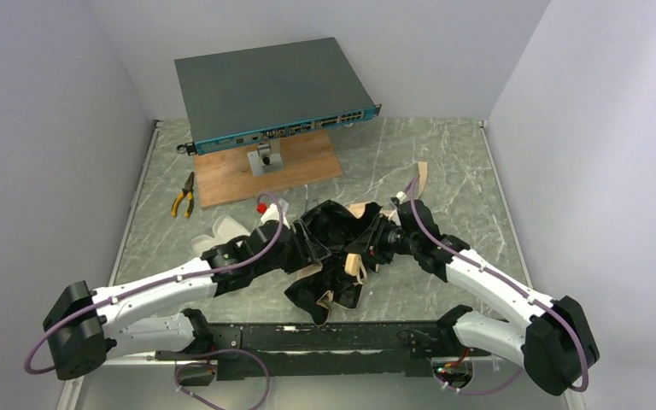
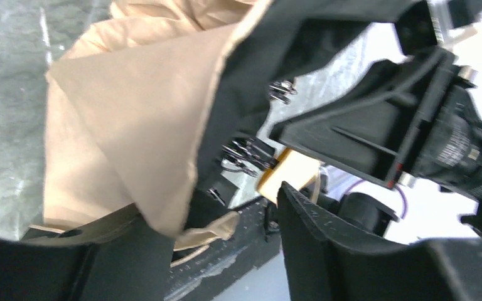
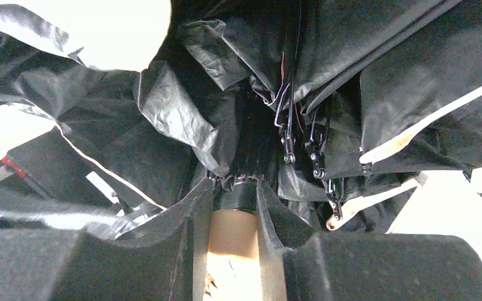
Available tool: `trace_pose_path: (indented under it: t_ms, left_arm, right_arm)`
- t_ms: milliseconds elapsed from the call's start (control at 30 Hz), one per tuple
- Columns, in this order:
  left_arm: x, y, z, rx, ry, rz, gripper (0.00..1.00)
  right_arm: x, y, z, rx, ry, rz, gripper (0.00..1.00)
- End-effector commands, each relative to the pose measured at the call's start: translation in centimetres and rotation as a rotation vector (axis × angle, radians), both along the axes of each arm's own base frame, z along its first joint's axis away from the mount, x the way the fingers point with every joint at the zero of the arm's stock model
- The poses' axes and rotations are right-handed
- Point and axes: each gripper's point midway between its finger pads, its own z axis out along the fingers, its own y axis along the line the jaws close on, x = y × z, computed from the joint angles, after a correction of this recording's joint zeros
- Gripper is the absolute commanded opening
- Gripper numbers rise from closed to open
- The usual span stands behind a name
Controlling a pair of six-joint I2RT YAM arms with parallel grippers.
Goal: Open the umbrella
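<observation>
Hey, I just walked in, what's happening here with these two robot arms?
Both arms are working on a compact folding umbrella with cream-beige fabric and black lining, crumpled between them and not yet open. The right gripper is clamped on its small tan handle. The left gripper stands open around a fold of the beige canopy.

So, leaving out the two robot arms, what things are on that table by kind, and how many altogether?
Umbrella: 1
Pliers: 1
Wooden board: 1
Grey network box: 1
Whitish plastic shell: 1
Total: 5
</observation>
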Motion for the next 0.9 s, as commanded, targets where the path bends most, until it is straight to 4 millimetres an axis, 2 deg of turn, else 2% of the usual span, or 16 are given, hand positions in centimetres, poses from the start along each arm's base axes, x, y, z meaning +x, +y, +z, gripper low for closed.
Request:
trace_pose_path:
  t_ms: [0,67,100,233,300,500,567,633,667,700,767,800,867]
  left_arm:
    - [1.5,0.0,-1.8,0.03,0.003,0.088,0.47]
    - [2.2,-0.1,-2.6,0.085,-0.017,0.085,0.12]
    - [2.5,0.0,-3.0,0.124,-0.025,0.08,0.01]
    - [4.2,1.1,-4.1,0.303,-0.044,0.078,0.0]
    - [5.2,2.8,-4.3,0.372,-0.049,0.104,0.0]
    - [8.4,7.9,-5.5,0.458,-0.064,0.15,0.0]
    - [9.3,8.8,-5.7,0.473,-0.081,0.136,0.0]
    - [9.8,8.9,-5.8,0.491,-0.088,0.086,0.0]
    - [9.8,8.8,-5.6,0.507,-0.081,0.067,0.07]
    - [9.7,8.4,-5.3,0.514,-0.083,0.038,0.21]
    - [9.1,7.4,-4.4,0.516,-0.094,-0.009,0.61]
    - [8.6,7.1,-3.8,0.521,-0.107,-0.02,0.76]
    - [7.4,6.6,-2.7,0.534,-0.13,-0.046,0.93]
  right_arm:
    - [0.4,0.3,3.9,0.044,-0.104,0.018,0.0]
    - [0.0,-0.1,4.3,0.031,-0.117,0.021,0.0]
    - [-0.1,-0.5,4.5,0.013,-0.131,0.017,0.0]
    - [-1.0,-2.9,3.8,-0.084,-0.153,-0.027,0.0]
    - [-1.7,-3.7,3.9,-0.1,-0.164,-0.032,0.0]
    - [-3.9,-4.8,5.1,-0.076,-0.174,-0.026,0.0]
    - [-4.3,-4.8,5.4,-0.058,-0.185,-0.019,0.0]
    - [-4.5,-4.5,4.9,-0.05,-0.189,0.007,0.0]
    - [-4.5,-4.3,4.3,-0.052,-0.186,0.026,0.0]
    - [-4.5,-4.1,3.9,-0.059,-0.184,0.05,0.01]
    - [-4.3,-3.7,2.7,-0.085,-0.161,0.086,0.1]
    - [-4.2,-3.6,2.3,-0.096,-0.16,0.1,0.15]
    - [-3.7,-3.3,2.0,-0.106,-0.165,0.112,0.32]
